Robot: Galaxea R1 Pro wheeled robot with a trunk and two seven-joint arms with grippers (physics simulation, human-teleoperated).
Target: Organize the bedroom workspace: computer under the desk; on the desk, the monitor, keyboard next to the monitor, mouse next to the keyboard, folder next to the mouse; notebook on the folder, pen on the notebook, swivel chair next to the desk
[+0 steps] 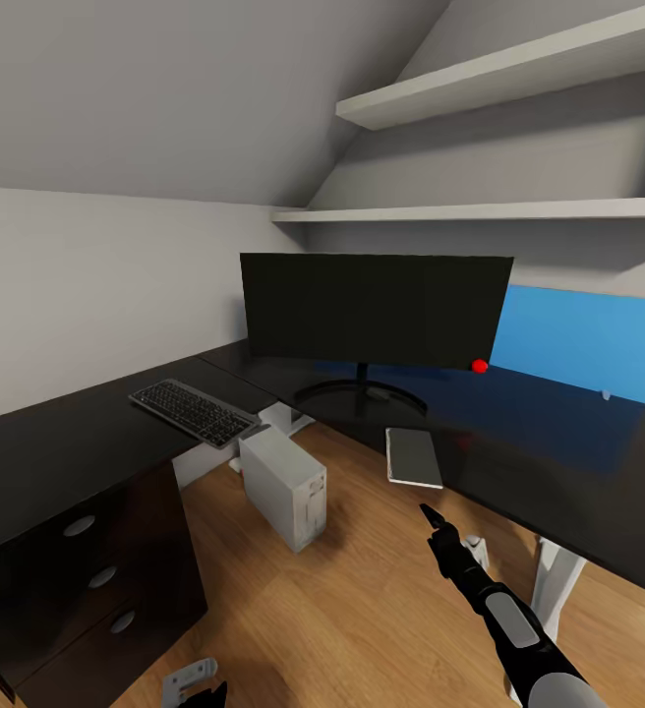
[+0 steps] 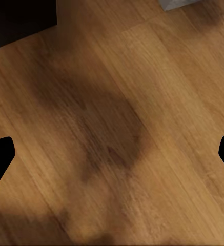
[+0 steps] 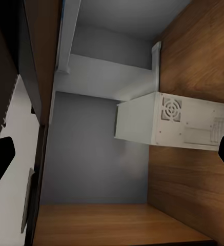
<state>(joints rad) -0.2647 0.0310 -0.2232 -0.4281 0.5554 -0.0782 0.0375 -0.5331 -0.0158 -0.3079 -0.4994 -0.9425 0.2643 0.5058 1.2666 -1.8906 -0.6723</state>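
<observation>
The black desk carries the wide black monitor in its corner, with the keyboard to the left. A dark grey notebook lies at the desk's front edge. A blue panel stands upright at the desk's back edge behind the monitor's right end, a tiny whitish pen at its near edge. The grey computer stands on the floor under the desk. My right gripper hangs open just before the notebook. My left gripper is open above bare floor. The mouse and swivel chair are out of view.
Black drawers with silver knobs fill the desk's left end. A white pedestal leg stands beside my right arm. Two white shelves hang above the monitor under a sloped ceiling. Wooden floor lies open between the drawers and the leg.
</observation>
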